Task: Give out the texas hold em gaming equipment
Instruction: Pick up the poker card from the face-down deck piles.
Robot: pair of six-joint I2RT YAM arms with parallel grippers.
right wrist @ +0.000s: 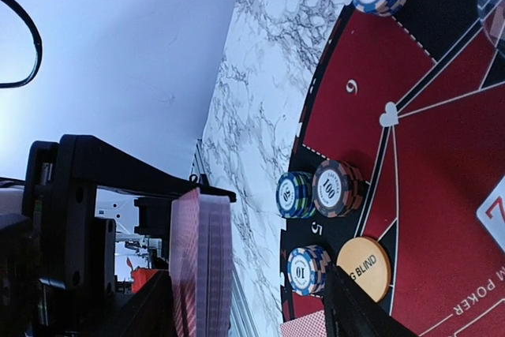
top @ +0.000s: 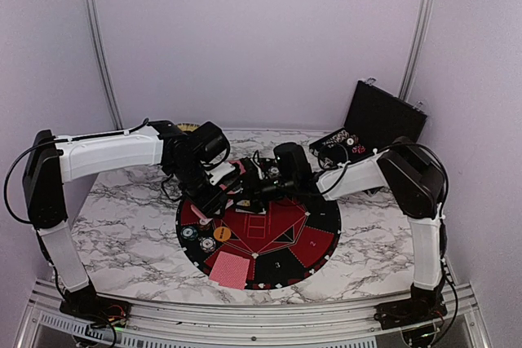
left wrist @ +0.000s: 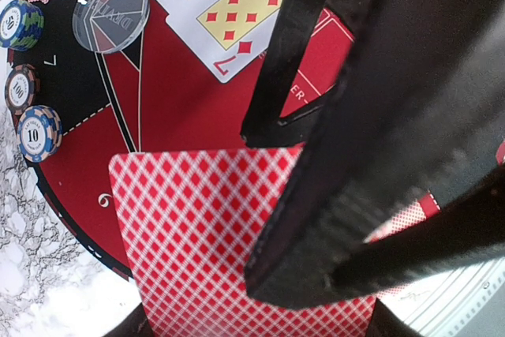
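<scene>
Nearest the arm bases (top: pixel 81 303): face-down cards (top: pixel 230 269) on the mat's (top: pixel 318 238) rim, deck (right wrist: pixel 201 266) clamped in the left claw (top: pixel 222 200)

Lying pink-red backs up between six and seven o'clock on the round red-and-black mat, just inside its edge and near the marble counter (top: pixel 122 234). Clamping the left claw on the deck by its edges, above the mat toward ten o'clock in the overhead view, edge-on to the right wrist camera. Straddling that deck with the right claw (right wrist: pixel 248 290), jaws standing apart: a thin finger (left wrist: pixel 288 53) ending at the top edge of the patterned back, a thicker one crossing in front of it. Lying face up beyond the deck, at twelve o'clock in the left wrist view: three cards, a seven of diamonds (left wrist: pixel 237 17) among them, with the clear dealer disc (left wrist: pixel 110 12) at nine o'clock of it. Sitting around the mat's nine o'clock rim: small poker chip stacks (right wrist: pixel 338 189), two of them touching, and the orange blind disc (right wrist: pixel 363 268) just beside another. Standing open at one o'clock on the counter: the black case (top: pixel 379 116).
</scene>
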